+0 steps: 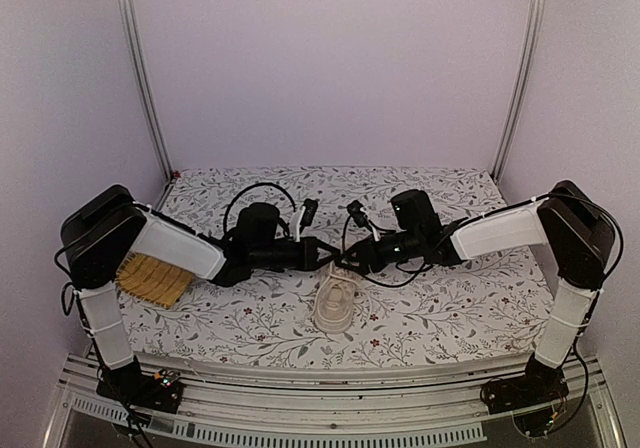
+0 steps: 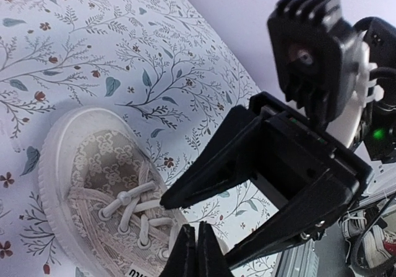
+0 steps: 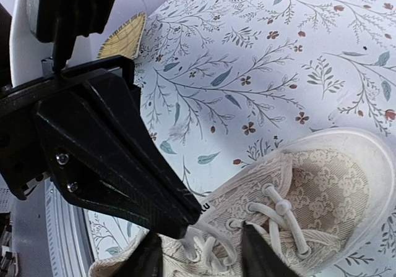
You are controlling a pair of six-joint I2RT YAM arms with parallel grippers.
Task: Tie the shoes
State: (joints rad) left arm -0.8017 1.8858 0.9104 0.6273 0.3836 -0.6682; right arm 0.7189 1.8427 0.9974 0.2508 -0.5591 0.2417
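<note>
The left gripper [image 2: 197, 240] is sitting closest to the lens in the left wrist view, at six o'clock, with its two fingers pressing flat together, clenched. From the right wrist view a pale strand is rising toward its tip, but I cannot tell whether it is actually pinching that strand. The right gripper [image 3: 199, 234] is facing it tip to tip with its fingers standing apart, released and grasping nothing.

The shoe [image 1: 335, 303] is lying on the floral table [image 1: 450, 308], near the middle and toward the near edge, at six o'clock from the point where the two grippers are meeting just above it. The yellow mat [image 1: 155, 280] is lying well apart, at nine o'clock from the shoe, partly under the left arm.

As for progress, the laces [image 2: 133, 206] are running crossed through the eyelets, and a slack loop is lying near the upper eyelets under the fingers. No knot or bow is showing, so I am judging the tying as barely begun: crossing the ends, pulling tight and forming the bow all seem to be left.

No box, bowl or tray is showing. The shoe is the only hollow thing, and its mouth is too hidden to tell what it is holding.
</note>
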